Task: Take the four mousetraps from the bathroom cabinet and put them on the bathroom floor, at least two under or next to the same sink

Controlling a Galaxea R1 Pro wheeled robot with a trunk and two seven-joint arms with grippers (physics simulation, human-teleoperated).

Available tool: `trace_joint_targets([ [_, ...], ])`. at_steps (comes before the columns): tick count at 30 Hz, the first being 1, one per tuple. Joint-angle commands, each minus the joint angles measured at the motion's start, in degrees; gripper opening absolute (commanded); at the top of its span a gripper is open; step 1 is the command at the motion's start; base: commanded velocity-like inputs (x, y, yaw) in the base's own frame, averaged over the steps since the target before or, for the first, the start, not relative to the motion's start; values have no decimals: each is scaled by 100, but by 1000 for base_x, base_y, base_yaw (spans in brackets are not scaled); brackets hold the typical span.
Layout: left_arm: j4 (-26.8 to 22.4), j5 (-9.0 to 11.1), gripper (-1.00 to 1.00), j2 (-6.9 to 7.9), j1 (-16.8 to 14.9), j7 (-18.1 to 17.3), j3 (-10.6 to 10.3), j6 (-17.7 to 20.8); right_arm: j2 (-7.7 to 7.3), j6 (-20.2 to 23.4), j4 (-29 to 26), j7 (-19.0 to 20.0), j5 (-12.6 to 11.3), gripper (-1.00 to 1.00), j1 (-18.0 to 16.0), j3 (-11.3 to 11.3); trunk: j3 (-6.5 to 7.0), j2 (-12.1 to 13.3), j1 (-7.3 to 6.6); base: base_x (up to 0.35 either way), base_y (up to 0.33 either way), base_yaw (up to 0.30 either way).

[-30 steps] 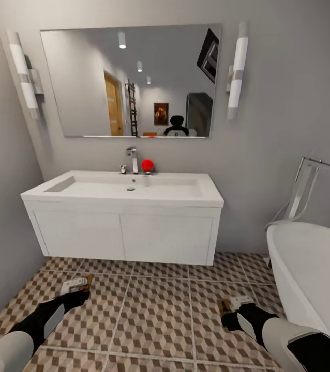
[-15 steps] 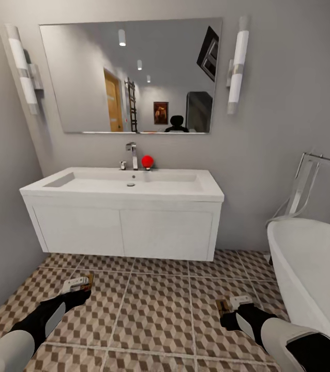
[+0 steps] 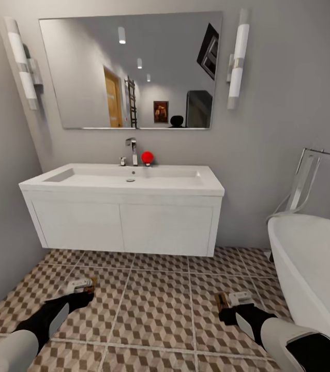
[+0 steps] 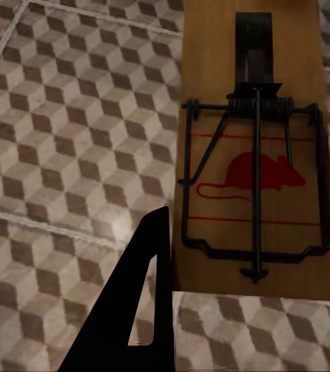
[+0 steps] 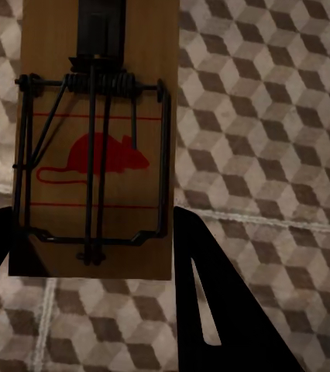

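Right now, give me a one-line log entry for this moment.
left end effector: holding mousetrap | right end effector: holding second mousetrap | both above bathroom floor | sink: ahead

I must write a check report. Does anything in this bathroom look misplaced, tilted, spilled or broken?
One oddity: a red ball sits on the sink rim beside the tap. Nothing looks spilled or broken. Each gripper, left and right, holds a mousetrap over the floor.
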Motion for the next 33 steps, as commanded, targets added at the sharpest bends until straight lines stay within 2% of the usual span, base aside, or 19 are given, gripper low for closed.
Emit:
trace_joint_targets([
  [1,-8,-60,-100,-18,-3,7,-30,63,-1,-29,-9,8,-82,-100,-6,47,-24,-44,22,0,0,0],
  [6,-5,-345,-100,-60,-5,7,-24,112,22,-90,-168,6,-148,-100,-6,53,-114,-245,131,0,0,0],
  [9,-6,-403,-100,-70,-5,7,-27,124,48,-93,-271,2,-206,-100,-6,60,-168,-365,197,0,0,0],
  [19,-7,-446,-100,-100,-4,7,-25,133,75,-113,-347,-142,-260,-100,-6,60,-347,-766,417,0,0,0],
  [23,-2,-452,-100,-144,-2,7,-23,130,72,-275,-351,-278,-276,-100,-6,40,-419,-927,505,0,0,0],
  [26,1,-454,-100,-158,-5,7,-22,129,69,-459,-352,-457,-280,-100,-6,-67,-473,-1047,571,0,0,0],
  [30,2,-455,-100,-167,-4,7,-21,126,59,-602,-352,-687,-278,-100,-6,-370,-545,-1207,658,0,0,0],
  [33,2,-455,-100,-169,-5,7,-21,125,48,-640,-351,-740,-271,-100,-6,-505,-599,-1328,724,0,0,0],
])
